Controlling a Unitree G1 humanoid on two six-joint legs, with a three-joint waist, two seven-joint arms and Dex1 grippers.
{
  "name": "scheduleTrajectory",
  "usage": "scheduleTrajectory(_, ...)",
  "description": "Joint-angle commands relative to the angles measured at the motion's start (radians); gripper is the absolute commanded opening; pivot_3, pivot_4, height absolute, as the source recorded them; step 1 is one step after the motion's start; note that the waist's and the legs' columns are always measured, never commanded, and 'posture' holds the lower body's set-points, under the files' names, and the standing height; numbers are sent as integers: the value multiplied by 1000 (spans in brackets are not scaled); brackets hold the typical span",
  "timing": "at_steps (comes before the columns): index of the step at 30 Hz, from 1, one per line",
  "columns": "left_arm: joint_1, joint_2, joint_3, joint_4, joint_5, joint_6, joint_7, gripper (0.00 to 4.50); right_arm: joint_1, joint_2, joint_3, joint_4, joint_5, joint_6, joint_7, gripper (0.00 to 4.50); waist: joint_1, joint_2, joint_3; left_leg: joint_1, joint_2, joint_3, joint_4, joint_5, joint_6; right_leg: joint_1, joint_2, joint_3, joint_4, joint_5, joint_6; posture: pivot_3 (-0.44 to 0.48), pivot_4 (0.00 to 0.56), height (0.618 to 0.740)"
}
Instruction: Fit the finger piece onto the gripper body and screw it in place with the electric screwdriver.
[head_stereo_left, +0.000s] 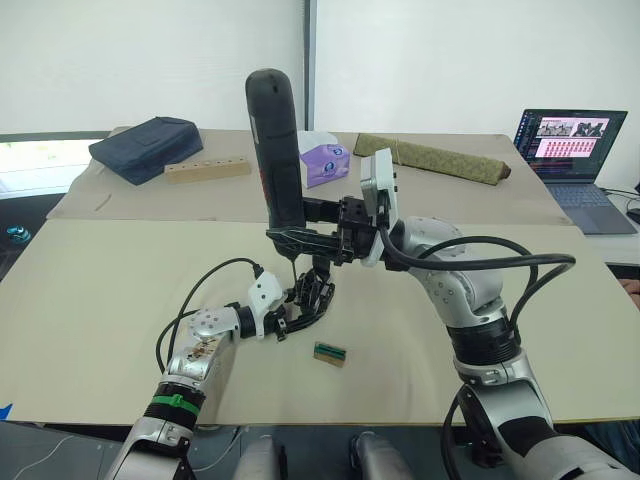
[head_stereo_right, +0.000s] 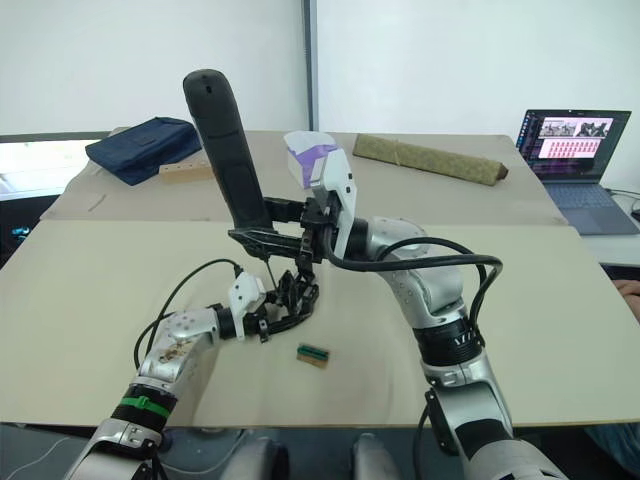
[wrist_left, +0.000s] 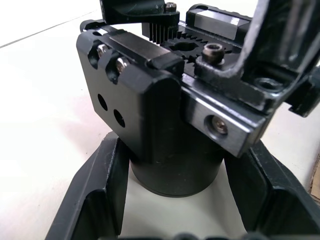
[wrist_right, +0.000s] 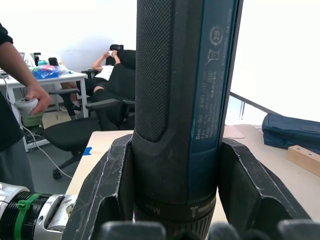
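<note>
black plastic screwdriver (head_stereo_left: 277, 150) upright over the gripper body (head_stereo_left: 312, 292) on the table (head_stereo_left: 100, 290).
right gripper (head_stereo_left: 300, 238) pinches its lower barrel; left gripper (head_stereo_left: 290, 318) clamps the body's round base. looks stiff, top-heavy; hold low.

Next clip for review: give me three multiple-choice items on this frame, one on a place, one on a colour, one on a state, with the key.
1. Where does the small green-and-brown block lie?
A. On the table in front of the gripper body
B. On the laptop
C. Under the blue bag

2. What colour is the long fabric roll?
A. Red
B. Olive green
C. White

3. How is the electric screwdriver held?
A. Lying flat
B. Near upright, bit down
C. Bit up

Key: 1 A, it lies on bare table nearer the robot. 2 B, olive against the tan table. 3 B, the right gripper clamps it with the bit over the body held by the left gripper.
</note>
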Motion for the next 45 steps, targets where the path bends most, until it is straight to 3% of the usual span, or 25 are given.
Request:
scheduleTrajectory(1,31,-2,-35,39,13,42,-14,2269,-11,5,-24,-25,5,-47,4,1907,0,0,0,0,0,0,0,0,0,0,0,0,0,0,0,0,150,740)
scheduleTrajectory(45,24,6,-31,46,13,40,-21,2269,-8,18,-36,-40,11,-48,20,1907,0,0,0,0,0,0,0,0,0,0,0,0,0,0,0,0,150,740)
